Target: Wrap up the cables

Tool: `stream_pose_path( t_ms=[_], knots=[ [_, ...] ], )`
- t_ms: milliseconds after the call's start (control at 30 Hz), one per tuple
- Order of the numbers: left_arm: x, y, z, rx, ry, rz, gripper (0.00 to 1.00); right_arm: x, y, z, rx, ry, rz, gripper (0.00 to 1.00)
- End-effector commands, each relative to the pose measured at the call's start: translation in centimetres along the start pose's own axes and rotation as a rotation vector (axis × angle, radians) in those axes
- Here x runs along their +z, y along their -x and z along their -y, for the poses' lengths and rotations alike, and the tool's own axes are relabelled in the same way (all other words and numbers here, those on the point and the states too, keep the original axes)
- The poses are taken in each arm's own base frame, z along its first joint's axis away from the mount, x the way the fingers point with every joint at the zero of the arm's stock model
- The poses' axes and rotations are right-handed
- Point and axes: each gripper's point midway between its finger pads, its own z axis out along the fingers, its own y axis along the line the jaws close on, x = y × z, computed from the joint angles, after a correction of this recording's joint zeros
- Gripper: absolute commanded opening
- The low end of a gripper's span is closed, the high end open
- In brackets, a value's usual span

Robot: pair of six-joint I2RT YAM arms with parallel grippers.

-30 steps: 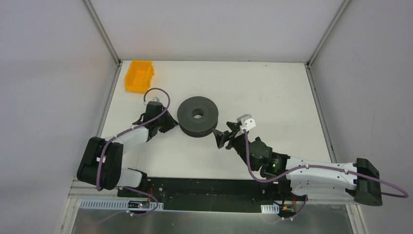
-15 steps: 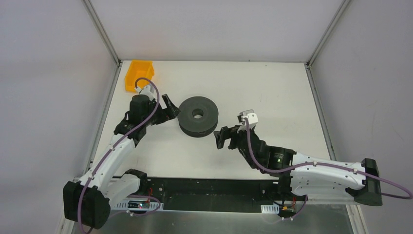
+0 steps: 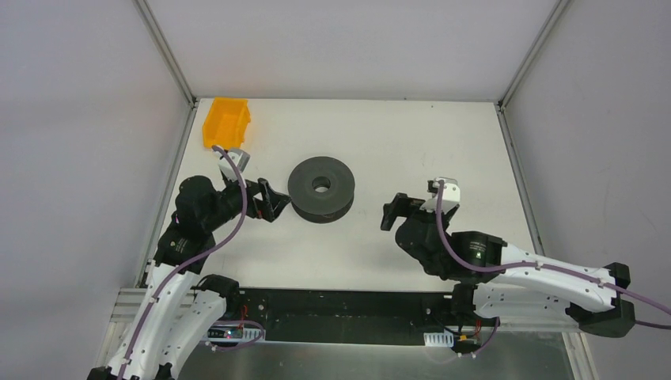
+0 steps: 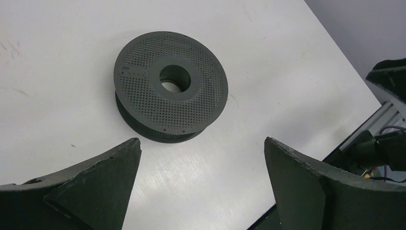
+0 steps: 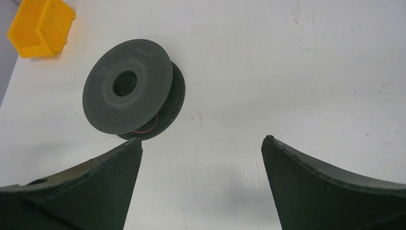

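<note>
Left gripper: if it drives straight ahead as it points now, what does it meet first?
Probably nothing near: it would pass above the dark grey spool, lying flat below and ahead of the left gripper.

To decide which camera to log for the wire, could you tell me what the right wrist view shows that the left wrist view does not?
Only the right wrist: the orange bin and a sliver of thin reddish wire between the flanges of the dark grey spool. Only the left wrist: the metal rail at the edge of the table. Both: the spool lying flat on the white table.
</note>
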Motion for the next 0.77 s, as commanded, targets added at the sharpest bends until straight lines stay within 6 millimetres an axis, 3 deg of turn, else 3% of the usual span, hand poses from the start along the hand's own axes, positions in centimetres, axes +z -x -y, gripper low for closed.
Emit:
stream_pose_path(
  t_ms=[0, 333, 733],
  knots=[
    [-0.8, 0.0, -0.2, 0.084, 0.001, 0.042, 0.99, -1.0, 2.6, 3.3, 0.043, -0.074, 0.075, 0.99],
    [-2.1, 0.5, -1.5, 0.122, 0.085, 0.116, 0.99, -2.1, 4.8, 5.3, 0.117, -0.05, 0.149, 1.0],
    [-1.8, 0.5, -1.7, 0.083, 0.077, 0.102, 0.99, -1.7, 3.8, 5.3, 0.114, -0.041, 0.15, 0.99]
  ],
)
